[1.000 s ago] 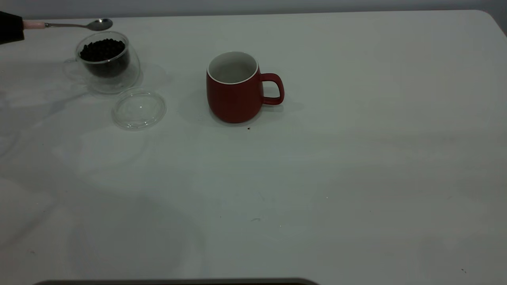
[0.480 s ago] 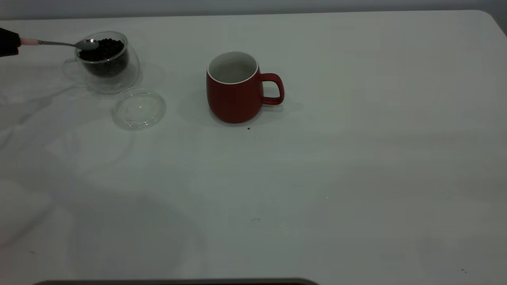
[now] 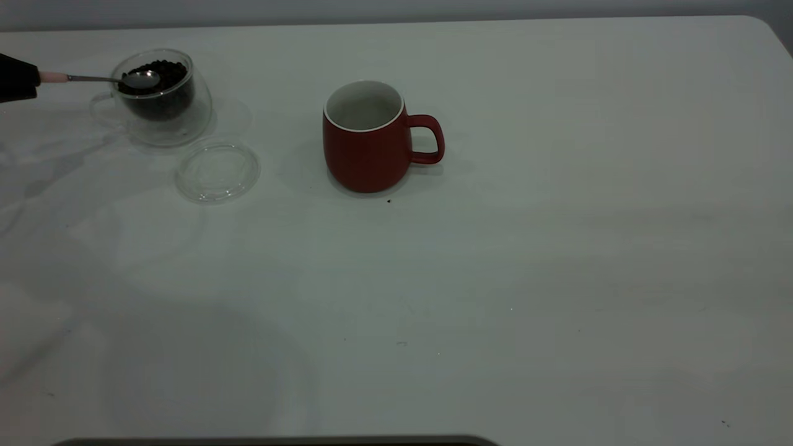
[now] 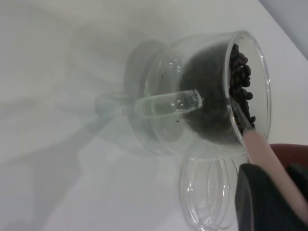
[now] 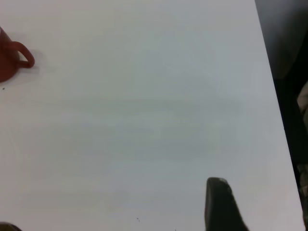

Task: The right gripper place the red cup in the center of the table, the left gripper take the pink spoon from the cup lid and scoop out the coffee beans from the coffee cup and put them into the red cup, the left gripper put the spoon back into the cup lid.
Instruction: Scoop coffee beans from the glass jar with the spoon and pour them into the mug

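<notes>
Holding the pink spoon (image 3: 93,78) by its pale handle, our left gripper (image 3: 17,78) sits right at the table's (image 3: 557,248) left edge near the far left corner, pinched down on that handle. The spoon's metal bowl is dipped into the coffee beans (image 3: 155,77) heaped inside the coffee cup (image 3: 160,99), which stands in the far left corner area with its thin clear handle pointing toward the left edge. From our left wrist camera we can see the pink handle running from the black finger (image 4: 264,202) over the glass rim into the beans. The cup lid (image 3: 217,171) lies flat just beside the coffee cup, on its near side, with nothing on it. The red cup (image 3: 372,137) stands upright well apart from those, roughly mid-table but toward the far edge, handle pointing at the right edge, white inside showing. Our right gripper (image 5: 222,204) hangs over bare table by the right edge, and it's a bit more than half open.
</notes>
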Robot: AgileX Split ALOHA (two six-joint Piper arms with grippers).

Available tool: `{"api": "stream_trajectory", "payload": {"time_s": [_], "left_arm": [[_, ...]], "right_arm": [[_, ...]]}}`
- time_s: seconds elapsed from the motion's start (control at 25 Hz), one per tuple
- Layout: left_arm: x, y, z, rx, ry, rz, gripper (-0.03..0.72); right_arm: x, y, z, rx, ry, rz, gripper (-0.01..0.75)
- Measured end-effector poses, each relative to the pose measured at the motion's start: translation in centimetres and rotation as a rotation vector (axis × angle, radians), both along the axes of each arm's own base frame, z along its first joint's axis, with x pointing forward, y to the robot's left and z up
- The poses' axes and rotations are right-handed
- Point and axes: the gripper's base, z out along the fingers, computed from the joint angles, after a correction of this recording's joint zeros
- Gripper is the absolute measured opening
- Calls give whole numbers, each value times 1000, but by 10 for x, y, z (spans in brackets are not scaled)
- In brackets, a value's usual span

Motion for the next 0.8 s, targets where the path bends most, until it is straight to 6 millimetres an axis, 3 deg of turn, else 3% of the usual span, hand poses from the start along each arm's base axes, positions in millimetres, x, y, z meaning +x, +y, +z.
{"api": "stream_trajectory", "payload": {"time_s": [0.24, 0.6, 0.8], "left_arm": [[1, -4, 0, -6, -2, -14, 127], [7, -30, -2, 17, 11, -110, 127], [7, -29, -2, 15, 32, -88, 127]], "right_arm": [[0, 0, 0, 0, 1, 0, 436], [0, 0, 0, 0, 1, 0, 436], [0, 0, 0, 0, 1, 0, 436]]}}
